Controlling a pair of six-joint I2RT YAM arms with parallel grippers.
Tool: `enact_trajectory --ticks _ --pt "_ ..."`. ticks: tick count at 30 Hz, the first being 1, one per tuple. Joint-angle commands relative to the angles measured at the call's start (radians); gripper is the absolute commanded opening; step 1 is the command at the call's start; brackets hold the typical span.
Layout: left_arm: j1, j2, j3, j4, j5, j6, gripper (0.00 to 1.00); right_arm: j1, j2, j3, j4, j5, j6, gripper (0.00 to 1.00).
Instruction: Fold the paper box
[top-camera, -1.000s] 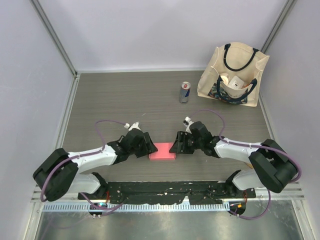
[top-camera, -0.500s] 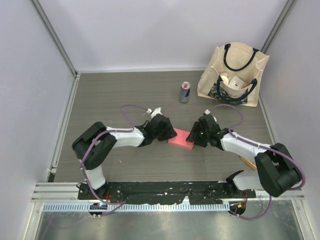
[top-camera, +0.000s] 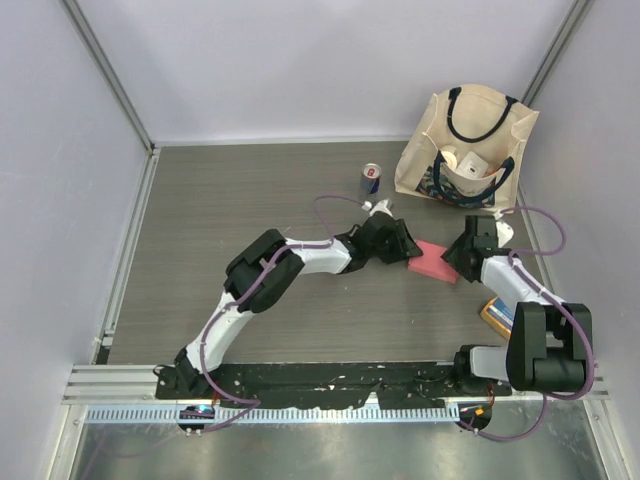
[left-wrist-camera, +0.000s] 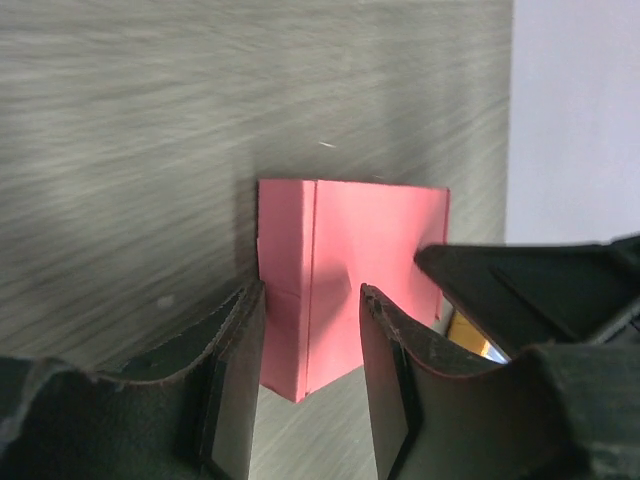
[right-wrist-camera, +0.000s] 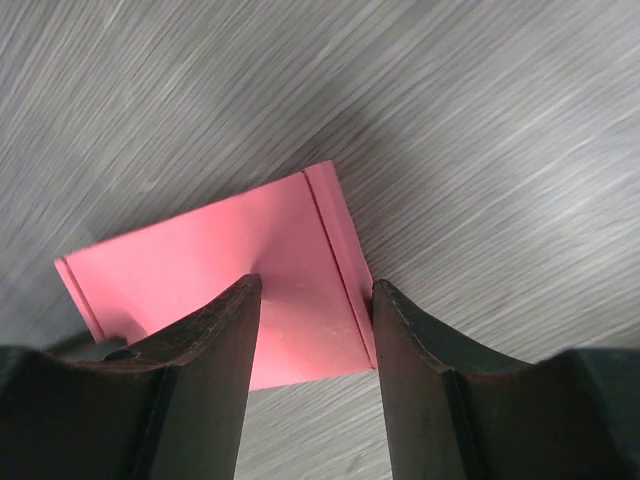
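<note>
The paper box (top-camera: 433, 263) lies on the table (top-camera: 240, 200) to the right of centre, in front of the cream tote bag (top-camera: 468, 150) and apart from it. It is a flat pink-red rectangle set at an angle to the table edges. The left gripper (top-camera: 410, 252) reaches it from the left and the right gripper (top-camera: 453, 263) from the right, so the box sits directly between the two fingertip sets. In the left wrist view, the left fingers (left-wrist-camera: 238, 372) are spread. The near corner of the box and one fold line fall in the gap between them, and the right-hand finger overlaps the pink face. The box is seen with its side and top face both showing, and its end is pinched between the pads. The black body of the right gripper enters that view at the far right edge of the box. In the right wrist view, the right fingers (right-wrist-camera: 205, 372) are likewise parted. The near edge of the box spans the gap, and a narrow folded strip runs along the box's right side. The fingers are in contact with the card here too. A drink can (top-camera: 370, 184) stands upright behind the left gripper, left of the tote bag.
</note>
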Motion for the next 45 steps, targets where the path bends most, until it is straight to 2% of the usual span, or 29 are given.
enact_trajectory --ticks 1,4,9,12,15,17,18,21,24,28,31,32,34,35,38,39,40,42,43,45 --pt "-0.108 0.095 0.114 0.022 0.197 -0.098 0.44 -0.116 0.030 0.031 0.033 -0.026 -0.045 0.54" --pt "-0.130 0.130 0.175 -0.004 0.194 -0.103 0.41 -0.160 0.045 0.048 0.029 -0.006 -0.076 0.56" --pt "-0.134 0.151 0.172 0.031 0.228 -0.121 0.41 -0.170 0.102 0.088 0.019 0.045 -0.119 0.61" --pt "-0.134 0.129 0.148 0.031 0.220 -0.108 0.50 -0.187 0.114 0.093 0.029 0.071 -0.121 0.63" --pt "-0.119 0.095 0.122 0.004 0.199 -0.077 0.58 -0.186 0.058 0.087 0.012 0.172 -0.124 0.65" --pt "-0.107 0.055 0.113 -0.028 0.193 -0.049 0.63 -0.187 -0.011 0.071 0.009 0.233 -0.122 0.67" --pt "-0.092 0.038 0.106 -0.060 0.178 -0.022 0.64 -0.187 -0.031 0.070 0.002 0.252 -0.118 0.72" --pt "-0.061 -0.052 0.053 -0.111 0.142 0.020 0.69 -0.187 -0.099 0.071 -0.037 0.343 -0.099 0.78" --pt "-0.042 -0.158 -0.012 -0.177 0.084 0.090 0.71 -0.186 -0.169 0.077 -0.070 0.382 -0.096 0.78" --pt "-0.032 -0.330 -0.149 -0.200 -0.003 0.174 0.72 -0.160 -0.244 0.091 -0.094 0.346 -0.111 0.78" --pt "-0.032 -0.492 -0.292 -0.189 -0.068 0.205 0.72 -0.037 -0.295 0.126 -0.132 0.359 -0.104 0.78" --pt "-0.033 -0.532 -0.358 -0.189 -0.117 0.224 0.73 0.085 -0.307 0.134 -0.151 0.373 -0.098 0.78" --pt "-0.030 -0.666 -0.416 -0.220 -0.151 0.239 0.75 0.215 -0.327 0.165 -0.174 0.422 -0.070 0.78" --pt "-0.030 -0.719 -0.468 -0.232 -0.189 0.260 0.76 0.335 -0.329 0.172 -0.182 0.428 -0.043 0.78" --pt "-0.030 -0.919 -0.563 -0.326 -0.255 0.309 0.77 0.509 -0.300 0.209 -0.189 0.427 -0.018 0.78" --pt "-0.030 -0.971 -0.587 -0.382 -0.305 0.322 0.78 0.623 -0.289 0.228 -0.191 0.434 -0.015 0.78" --pt "-0.032 -1.088 -0.610 -0.415 -0.332 0.328 0.79 0.671 -0.278 0.234 -0.189 0.447 -0.012 0.78" --pt "-0.029 -1.216 -0.674 -0.516 -0.407 0.339 0.80 0.806 -0.251 0.249 -0.189 0.474 0.001 0.79" --pt "-0.027 -1.341 -0.715 -0.548 -0.430 0.340 0.82 0.852 -0.251 0.255 -0.186 0.494 0.001 0.79" --pt "-0.025 -1.488 -0.754 -0.645 -0.474 0.337 0.85 0.908 -0.289 0.242 -0.139 0.523 -0.022 0.80"
